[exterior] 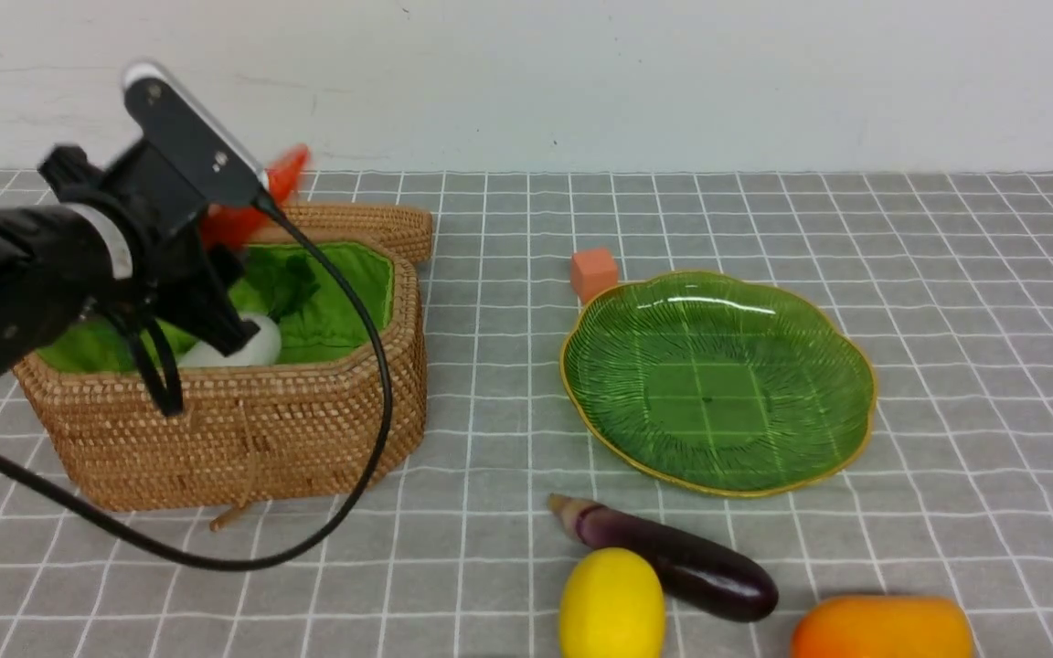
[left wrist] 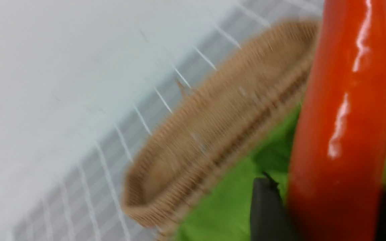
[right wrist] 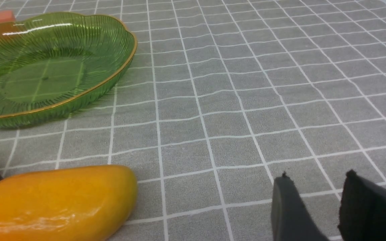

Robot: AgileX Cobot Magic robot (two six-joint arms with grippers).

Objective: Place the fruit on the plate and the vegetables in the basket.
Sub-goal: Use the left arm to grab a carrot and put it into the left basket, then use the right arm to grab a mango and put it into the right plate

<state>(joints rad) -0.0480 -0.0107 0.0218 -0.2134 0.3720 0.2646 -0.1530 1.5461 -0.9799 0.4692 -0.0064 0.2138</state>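
The left hand (left wrist: pixel 330 207) is part open around a glossy red pepper (left wrist: pixel 343 100), held over the basket (exterior: pixel 243 429) at far left, where the white radish (exterior: pixel 248 347) lies. The right hand (right wrist: pixel 317 175) is partly open, holding nothing, above the worktop (right wrist: pixel 246 83) at near right. The eggplant (exterior: pixel 682 567) lies just beside the lemon (exterior: pixel 611 603), nearer than the plate (exterior: pixel 718 379). Its skin looks slick and firm, so a grip across the thick middle, away from the tapering stem, seems safest.
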